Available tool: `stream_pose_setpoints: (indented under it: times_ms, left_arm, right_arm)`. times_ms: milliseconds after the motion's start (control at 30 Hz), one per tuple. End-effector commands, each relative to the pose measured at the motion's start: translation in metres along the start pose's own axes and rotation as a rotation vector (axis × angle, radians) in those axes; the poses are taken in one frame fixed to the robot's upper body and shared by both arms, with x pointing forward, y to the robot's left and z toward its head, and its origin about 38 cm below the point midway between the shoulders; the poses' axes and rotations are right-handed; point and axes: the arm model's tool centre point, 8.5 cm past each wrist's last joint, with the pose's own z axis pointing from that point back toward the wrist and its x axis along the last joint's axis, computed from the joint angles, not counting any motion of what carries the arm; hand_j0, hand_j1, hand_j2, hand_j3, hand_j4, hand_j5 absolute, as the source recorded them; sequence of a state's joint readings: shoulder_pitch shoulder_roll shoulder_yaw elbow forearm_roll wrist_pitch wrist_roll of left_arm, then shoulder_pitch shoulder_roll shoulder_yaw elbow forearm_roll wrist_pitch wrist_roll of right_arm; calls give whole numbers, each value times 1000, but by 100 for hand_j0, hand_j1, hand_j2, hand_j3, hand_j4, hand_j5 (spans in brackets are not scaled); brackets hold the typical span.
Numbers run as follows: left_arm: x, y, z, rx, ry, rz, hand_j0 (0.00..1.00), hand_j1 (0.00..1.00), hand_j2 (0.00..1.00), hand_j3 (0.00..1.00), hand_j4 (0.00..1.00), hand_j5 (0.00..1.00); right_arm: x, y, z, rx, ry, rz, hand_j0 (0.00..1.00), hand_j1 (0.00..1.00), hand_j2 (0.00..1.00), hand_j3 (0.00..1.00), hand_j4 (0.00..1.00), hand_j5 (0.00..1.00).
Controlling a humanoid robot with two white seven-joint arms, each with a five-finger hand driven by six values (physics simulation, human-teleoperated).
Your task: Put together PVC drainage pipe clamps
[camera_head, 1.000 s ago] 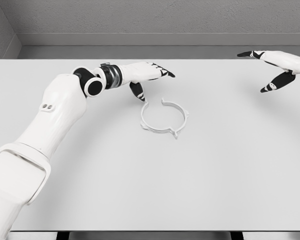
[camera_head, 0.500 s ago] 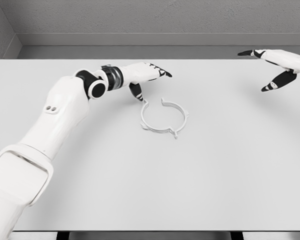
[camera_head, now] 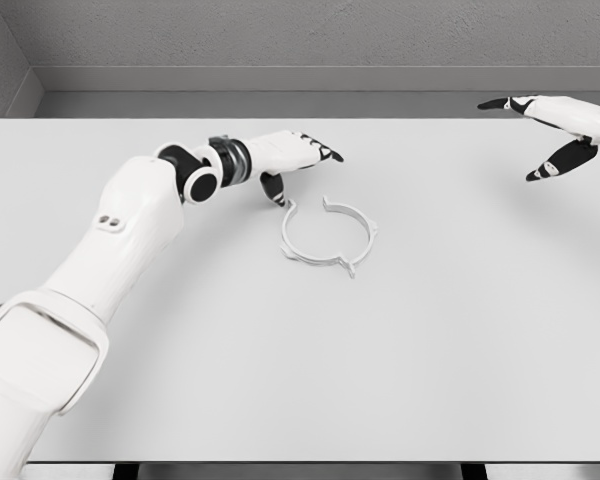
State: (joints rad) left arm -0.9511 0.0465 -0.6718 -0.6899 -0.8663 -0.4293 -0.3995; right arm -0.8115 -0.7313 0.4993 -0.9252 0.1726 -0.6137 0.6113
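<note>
Left hand [camera_head: 285,160] spread beside clamp ring [camera_head: 329,234], thumb perhaps touching; right hand [camera_head: 558,128] spread, edge-cropped.

Work surface: one white table [camera_head: 280,380], plain matte top, spanning nearly the full width of the head view; its far edge meets a grey wall and its near edge shows dark supports below. Only one item lies directly on it: a white pipe clamp [camera_head: 329,236], an open ring with small tabs projecting from its rim and a gap at its upper side. It lies flat, just below and slightly right of the left hand [camera_head: 290,155], whose dark thumb tip sits just beside the ring's upper left tab; contact cannot be confirmed. The clamp lies well apart from the right hand [camera_head: 555,130].
</note>
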Motion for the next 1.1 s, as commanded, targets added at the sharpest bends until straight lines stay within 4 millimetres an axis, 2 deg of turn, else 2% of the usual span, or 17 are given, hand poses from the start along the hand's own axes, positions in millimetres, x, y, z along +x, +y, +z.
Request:
stream_pose_setpoints:
  times_ms: [0, 800, 1067]
  left_arm:
    - [4, 0, -2, 0, -8, -2, 100, 100, 100, 100, 100, 100]
    - [22, 5, -11, 8, -45, -13, 100, 100, 100, 100, 100, 100]
    - [29, 14, -10, 34, -68, -23, 100, 100, 100, 100, 100, 100]
  right_arm:
    - [-1, -2, 3, -6, 4, -4, 100, 100, 100, 100, 100, 100]
    - [7, -5, 1, -8, -18, 17, 100, 100, 100, 100, 100, 100]
    - [8, -6, 1, -9, -21, 20, 100, 100, 100, 100, 100, 100]
